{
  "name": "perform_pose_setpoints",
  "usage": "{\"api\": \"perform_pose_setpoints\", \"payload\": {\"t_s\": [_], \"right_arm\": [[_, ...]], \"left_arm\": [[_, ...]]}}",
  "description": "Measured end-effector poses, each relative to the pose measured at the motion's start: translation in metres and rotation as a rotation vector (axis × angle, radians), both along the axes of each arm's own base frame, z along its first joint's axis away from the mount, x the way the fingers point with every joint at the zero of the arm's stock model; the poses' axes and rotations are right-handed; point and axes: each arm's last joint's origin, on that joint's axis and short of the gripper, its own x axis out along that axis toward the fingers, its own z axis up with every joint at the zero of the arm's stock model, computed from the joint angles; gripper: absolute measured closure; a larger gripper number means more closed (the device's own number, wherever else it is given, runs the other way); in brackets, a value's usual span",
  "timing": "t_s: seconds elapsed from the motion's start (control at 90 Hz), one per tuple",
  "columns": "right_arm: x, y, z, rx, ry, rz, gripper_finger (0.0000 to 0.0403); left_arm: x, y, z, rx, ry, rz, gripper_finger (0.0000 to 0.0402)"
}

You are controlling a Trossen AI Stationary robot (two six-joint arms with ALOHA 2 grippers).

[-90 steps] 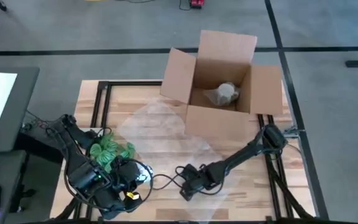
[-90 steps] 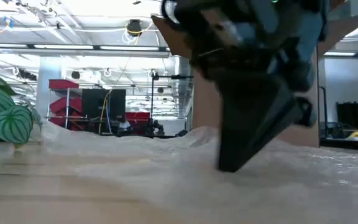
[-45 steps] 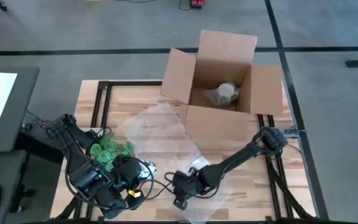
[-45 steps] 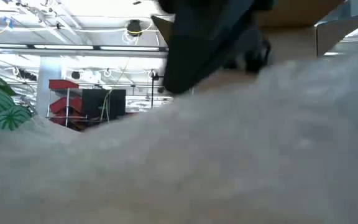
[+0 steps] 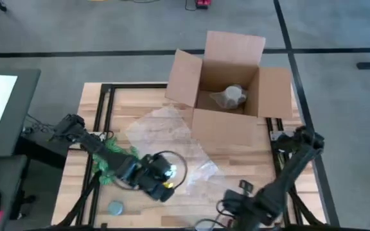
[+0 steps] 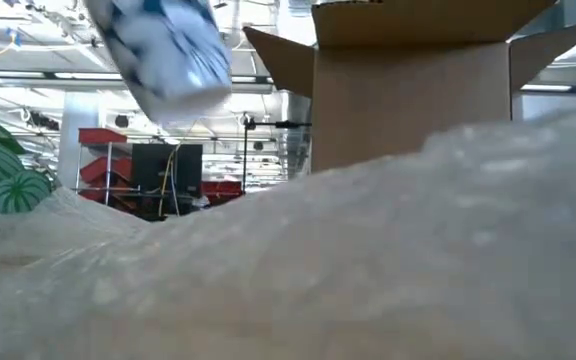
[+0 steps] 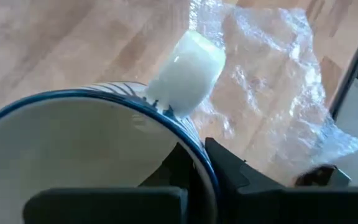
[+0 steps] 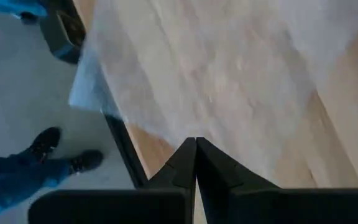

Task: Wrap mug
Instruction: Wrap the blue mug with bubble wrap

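The left gripper (image 5: 161, 179), clamped on the rim of the mug (image 7: 104, 143), holds it above the bubble wrap (image 5: 172, 138) near the table's (image 5: 140, 96) front edge, probably to set it there for wrapping, while the right gripper (image 8: 195, 152), fingers together, holds nothing.

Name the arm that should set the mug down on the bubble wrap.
Left. The left gripper is shut on the mug and already hangs at the bubble wrap. The right gripper is shut, carries no mug and sits at the table's near edge.
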Motion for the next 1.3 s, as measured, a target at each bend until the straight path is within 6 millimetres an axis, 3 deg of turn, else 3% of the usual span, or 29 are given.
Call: {"api": "perform_pose_setpoints", "payload": {"t_s": [0.156, 0.333, 0.667, 0.956, 1.067, 1.3], "right_arm": [[-0.007, 0.0, -0.001, -0.036, 0.031, 0.008, 0.0403], [0.007, -0.015, -0.002, -0.103, 0.052, 0.09, 0.0403], [0.04, -0.062, -0.03, -0.277, 0.128, 0.274, 0.0403], [0.059, -0.076, -0.035, -0.284, 0.08, 0.362, 0.0403], [0.064, -0.071, -0.039, -0.239, 0.008, 0.393, 0.0403], [0.061, -0.076, -0.087, -0.139, -0.011, 0.343, 0.0403]], "left_arm": [[0.015, 0.038, -0.016, 0.027, 0.055, 0.034, 0.0399], [0.022, 0.067, -0.032, -0.003, 0.115, 0.036, 0.0399], [0.027, 0.055, -0.038, -0.1, 0.013, 0.057, 0.0399], [0.043, 0.042, -0.083, -0.084, 0.13, 0.085, 0.04], [0.04, 0.048, -0.091, -0.039, 0.217, 0.108, 0.04], [0.016, 0.075, -0.091, 0.168, 0.428, 0.2, 0.04]]}}
